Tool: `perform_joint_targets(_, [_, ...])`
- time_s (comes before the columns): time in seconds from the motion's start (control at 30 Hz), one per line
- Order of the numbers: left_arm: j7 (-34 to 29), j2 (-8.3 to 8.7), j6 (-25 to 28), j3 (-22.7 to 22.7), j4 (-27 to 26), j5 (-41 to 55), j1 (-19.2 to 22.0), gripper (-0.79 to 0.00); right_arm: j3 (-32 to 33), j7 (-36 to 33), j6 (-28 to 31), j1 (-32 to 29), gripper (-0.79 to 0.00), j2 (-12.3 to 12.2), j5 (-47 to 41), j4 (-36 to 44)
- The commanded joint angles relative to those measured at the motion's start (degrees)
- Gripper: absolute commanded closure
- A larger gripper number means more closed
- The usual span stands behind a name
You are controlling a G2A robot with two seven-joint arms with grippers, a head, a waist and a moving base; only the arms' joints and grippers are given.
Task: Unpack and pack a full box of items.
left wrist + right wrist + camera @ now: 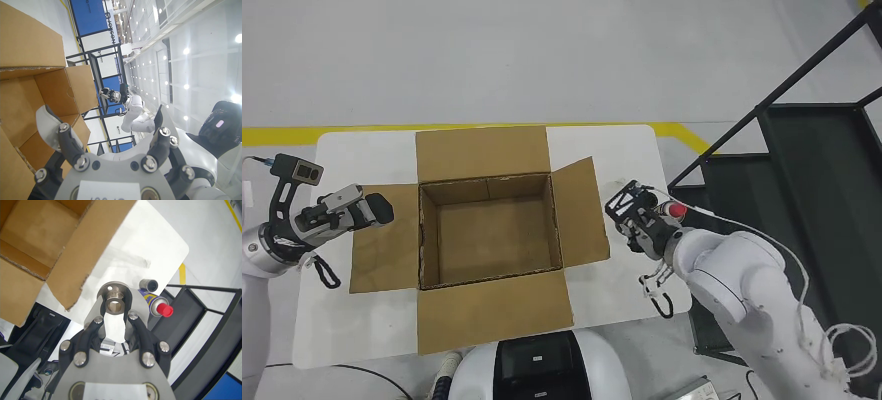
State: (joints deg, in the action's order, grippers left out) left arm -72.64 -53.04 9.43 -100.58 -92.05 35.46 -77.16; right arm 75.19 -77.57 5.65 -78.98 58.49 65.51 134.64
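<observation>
- The right gripper point(637, 212) hangs over the right edge of the bench point(612, 150), its fingers point(137, 303) closed on a flanged metal bushing point(115, 291), gripped across the hub.
- The bushing looks solid, stiff and heavy for its size. Its smooth steel probably slips, so the flange makes a useful stop.
- The left gripper point(367, 208) sits above the bench's left edge, fingers spread wide, holding nothing.
- The cardboard box point(487, 188) stands open mid-bench, its bare floor showing.
- A red-capped spray can point(157, 306) and a small metal cylinder point(148, 285) stand upright by the right edge. Both likely roll if tipped over and are best taken across their bodies.
</observation>
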Motion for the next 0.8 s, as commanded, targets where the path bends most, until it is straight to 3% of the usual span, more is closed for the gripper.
perform_joint_targets(0.0, [0.0,0.0,0.0,0.0,0.0,0.0,0.0,-0.785,-3.11,-2.08,-0.39,4.62,0.0,0.37,-0.04,0.0])
perform_joint_targets(0.17, [0.0,0.0,0.0,0.0,0.0,0.0,0.0,-0.785,-12.69,-6.22,-1.89,15.92,0.0,2.01,-1.62,-1.51])
perform_joint_targets(0.47, [0.0,0.0,0.0,0.0,0.0,0.0,0.0,-0.785,-31.96,-3.4,-4.77,35.38,0.0,7.84,-9.84,-20.0])
perform_joint_targets(0.77, [0.0,0.0,0.0,0.0,0.0,0.0,0.0,-0.785,-45.39,5.18,-6.9,42.83,0.0,14.45,-14.86,-41.24])
